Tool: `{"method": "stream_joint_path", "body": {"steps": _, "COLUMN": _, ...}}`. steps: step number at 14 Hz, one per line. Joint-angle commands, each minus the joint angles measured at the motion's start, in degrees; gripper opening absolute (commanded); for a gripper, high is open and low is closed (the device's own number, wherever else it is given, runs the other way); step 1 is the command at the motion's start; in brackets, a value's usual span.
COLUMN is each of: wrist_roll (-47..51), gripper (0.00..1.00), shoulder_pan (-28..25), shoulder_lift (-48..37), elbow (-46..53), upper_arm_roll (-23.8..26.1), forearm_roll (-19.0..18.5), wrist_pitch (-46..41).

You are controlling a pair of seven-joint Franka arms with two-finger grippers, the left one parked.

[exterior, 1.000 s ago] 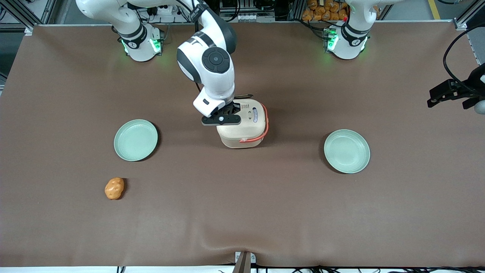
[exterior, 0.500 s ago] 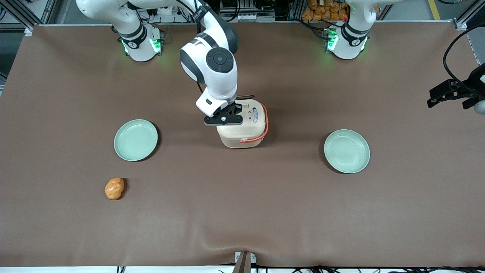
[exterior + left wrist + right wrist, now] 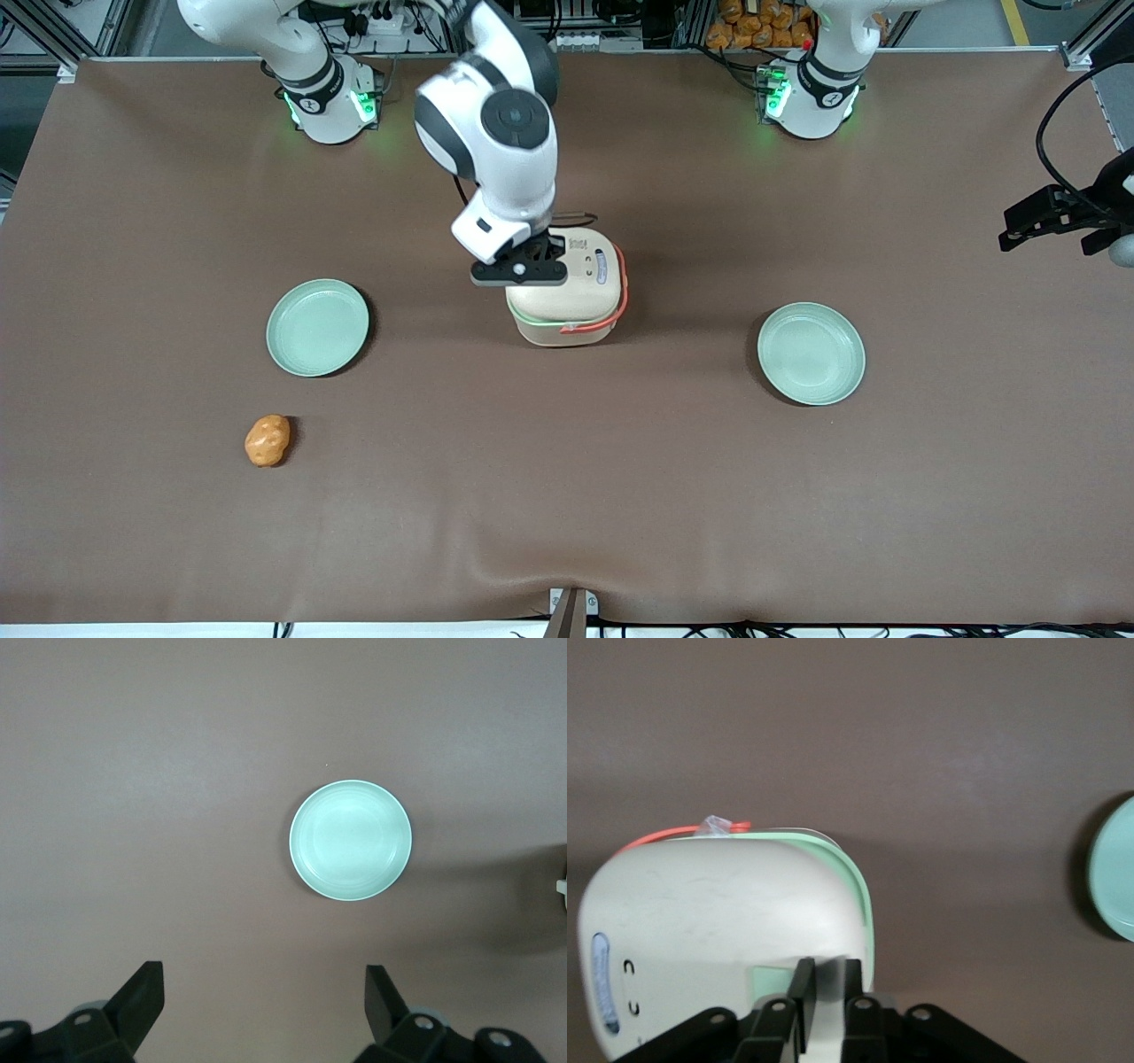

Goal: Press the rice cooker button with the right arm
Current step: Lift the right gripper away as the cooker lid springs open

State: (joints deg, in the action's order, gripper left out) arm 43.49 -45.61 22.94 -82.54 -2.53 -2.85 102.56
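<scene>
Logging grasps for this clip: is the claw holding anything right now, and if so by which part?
Nothing is held. The claw, fingers slightly apart, sits over the cooker lid's edge.

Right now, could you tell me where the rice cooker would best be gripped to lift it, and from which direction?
Probably by the coral-red handle, which arcs around the rice cooker along the side toward the parked arm's end and the side facing the front camera. Come from above: the body is wide and rounded, and likely too broad for the jaws. The gripper sits at the lid's edge, jaws slightly open.
</scene>
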Motion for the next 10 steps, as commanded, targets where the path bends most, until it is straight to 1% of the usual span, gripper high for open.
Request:
{"method": "stream_joint_path", "body": {"steps": 1, "wrist_roll": 0.36, "gripper": 1.00, "shoulder_pan": 2.18, "shoulder_lift": -1.49, "elbow": 8.08, "upper_arm_roll": -0.28, "forearm_roll": -0.58, "wrist_pitch": -9.46}}
{"method": "stream_joint_path", "body": {"steps": 3, "wrist_roll": -0.42, "gripper": 1.00, "shoulder_pan": 5.86, "shoulder_lift": -4.90, "elbow": 9.07, "upper_arm_roll": -0.20, "forearm_roll": -0.14, "wrist_pitch": -10.62}}
{"method": "stream_joint_path", "body": {"steps": 5, "wrist_roll": -5.41, "gripper": 1.00, "shoulder_pan": 8.85, "shoulder_lift": -8.34, "elbow": 9.07, "upper_arm_roll": -0.28, "forearm_roll": -0.23, "wrist_pitch": -13.94}}
{"method": "stream_joint_path", "body": {"steps": 7, "wrist_roll": -12.70, "gripper": 1.00, "shoulder_pan": 14.38, "shoulder_lift": -10.97, "elbow": 9.07, "upper_arm_roll": -0.29, "forearm_roll": -0.23, "wrist_pitch": -18.08}}
{"method": "stream_joint_path", "body": {"steps": 10, "wrist_roll": -20.70, "gripper": 1.00, "shoulder_pan": 22.99, "shoulder_lift": -14.06, "elbow": 9.07, "upper_arm_roll": -0.29, "forearm_roll": -0.23, "wrist_pitch": -23.79}}
